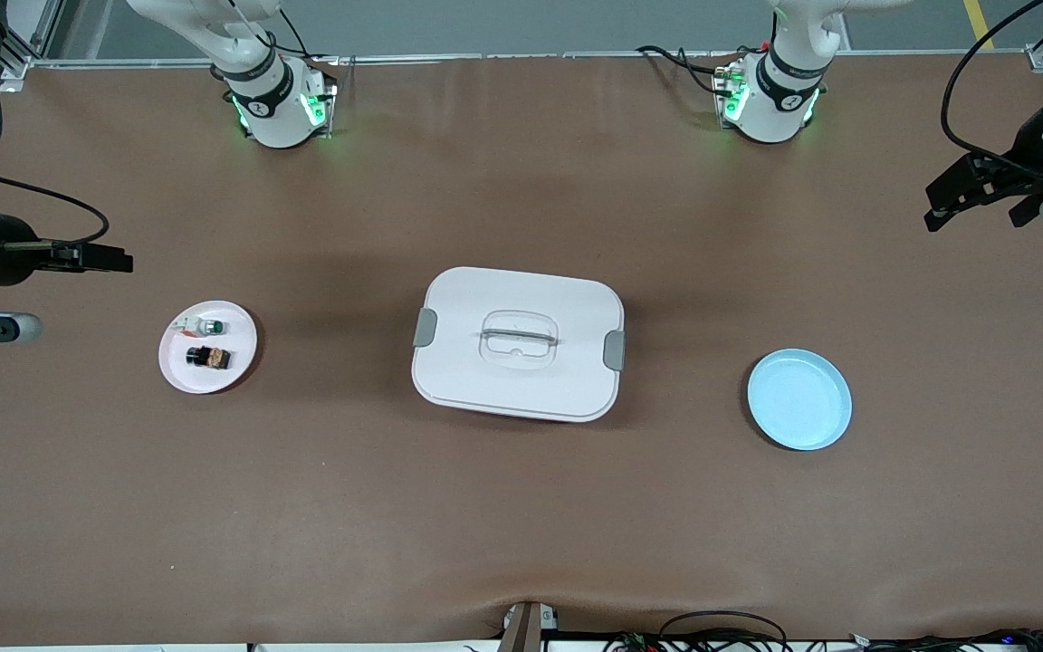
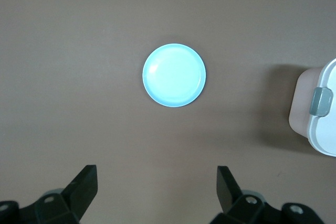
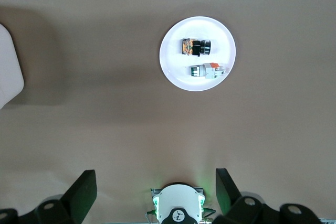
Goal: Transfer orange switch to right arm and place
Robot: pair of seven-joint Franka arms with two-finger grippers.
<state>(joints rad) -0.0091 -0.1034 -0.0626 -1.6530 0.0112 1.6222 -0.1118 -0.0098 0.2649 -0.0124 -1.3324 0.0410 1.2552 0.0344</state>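
Observation:
The orange switch is a tiny black box with an orange middle, lying on a small white plate toward the right arm's end of the table. It also shows in the right wrist view. My right gripper hangs open and empty in the air beside that plate; its fingers stand wide apart in the right wrist view. My left gripper hangs open and empty over the left arm's end of the table, and shows in the left wrist view.
A small white part with a green knob shares the white plate. A white lidded box with grey clasps stands mid-table. An empty light blue plate lies toward the left arm's end and also shows in the left wrist view.

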